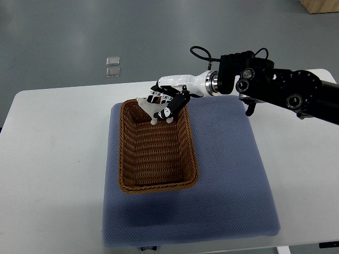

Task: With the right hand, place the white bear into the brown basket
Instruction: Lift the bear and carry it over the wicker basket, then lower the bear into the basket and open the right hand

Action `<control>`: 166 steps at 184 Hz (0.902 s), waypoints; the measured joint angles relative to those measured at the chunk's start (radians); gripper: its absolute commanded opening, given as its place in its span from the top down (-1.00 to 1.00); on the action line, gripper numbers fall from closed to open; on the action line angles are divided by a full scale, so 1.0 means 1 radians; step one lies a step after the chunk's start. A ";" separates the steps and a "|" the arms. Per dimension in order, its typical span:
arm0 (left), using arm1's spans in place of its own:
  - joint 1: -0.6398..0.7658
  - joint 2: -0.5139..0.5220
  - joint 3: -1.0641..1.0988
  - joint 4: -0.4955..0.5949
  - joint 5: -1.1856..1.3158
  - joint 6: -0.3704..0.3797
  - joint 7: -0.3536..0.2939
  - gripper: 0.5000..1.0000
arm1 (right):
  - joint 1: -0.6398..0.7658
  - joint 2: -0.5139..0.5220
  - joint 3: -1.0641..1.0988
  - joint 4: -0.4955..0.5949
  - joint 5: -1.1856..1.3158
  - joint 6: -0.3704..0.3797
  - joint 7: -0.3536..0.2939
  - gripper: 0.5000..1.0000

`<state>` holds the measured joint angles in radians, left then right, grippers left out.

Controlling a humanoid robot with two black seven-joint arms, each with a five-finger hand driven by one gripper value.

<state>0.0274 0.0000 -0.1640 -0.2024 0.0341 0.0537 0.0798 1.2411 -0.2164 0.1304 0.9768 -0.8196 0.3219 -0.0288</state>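
Top view: the right hand [168,102] grips the small white toy bear [154,111] over the brown woven basket's [157,182] far edge, ready to drop it in.

— Where is the big black right arm [286,90]?
— It comes in from the right side and reaches left.
— And its white and black right hand [170,99]?
— Palm down, black fingers [177,106] curled around a white bear [154,112].
— The left arm?
— Not showing.

On your table [53,159] lies a mat [233,174]; the basket [127,159] sits on its nine o'clock side, the right hand [170,100] holding the bear [151,110] over the basket's twelve o'clock rim.
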 measured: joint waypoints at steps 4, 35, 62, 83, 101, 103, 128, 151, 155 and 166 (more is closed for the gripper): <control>0.000 0.000 0.000 0.000 0.000 0.000 0.000 -1.00 | -0.008 0.015 0.000 -0.013 -0.002 -0.002 0.000 1.00; 0.000 0.000 0.000 0.003 0.000 0.000 0.000 -1.00 | -0.050 0.085 0.000 -0.075 -0.009 -0.020 0.001 1.00; 0.000 0.000 0.000 0.002 0.000 0.000 0.000 -1.00 | -0.072 0.120 0.000 -0.108 -0.010 -0.034 0.001 1.00; 0.000 0.000 0.000 -0.001 0.000 0.000 0.000 -1.00 | -0.090 0.131 0.000 -0.131 -0.012 -0.037 0.001 1.00; -0.001 0.000 0.000 -0.001 0.000 0.000 0.000 -1.00 | -0.103 0.135 0.000 -0.142 -0.012 -0.038 0.001 1.00; -0.001 0.000 0.000 -0.001 0.000 0.000 0.000 -1.00 | -0.104 0.135 0.000 -0.142 -0.012 -0.039 0.001 1.00; 0.000 0.000 0.001 0.000 0.000 0.000 0.000 -1.00 | -0.116 0.139 0.001 -0.155 -0.012 -0.040 0.003 0.97; 0.000 0.000 0.001 0.000 0.000 0.000 0.000 -1.00 | -0.126 0.146 0.001 -0.163 -0.012 -0.052 0.004 0.82; 0.000 0.000 0.001 0.000 0.000 0.000 0.000 -1.00 | -0.128 0.146 0.001 -0.163 -0.012 -0.054 0.004 0.73; 0.000 0.000 0.001 0.000 0.000 0.000 0.000 -1.00 | -0.133 0.147 0.001 -0.164 -0.012 -0.058 0.004 0.52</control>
<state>0.0274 0.0000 -0.1626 -0.2028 0.0338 0.0537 0.0798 1.1083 -0.0693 0.1315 0.8133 -0.8315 0.2642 -0.0245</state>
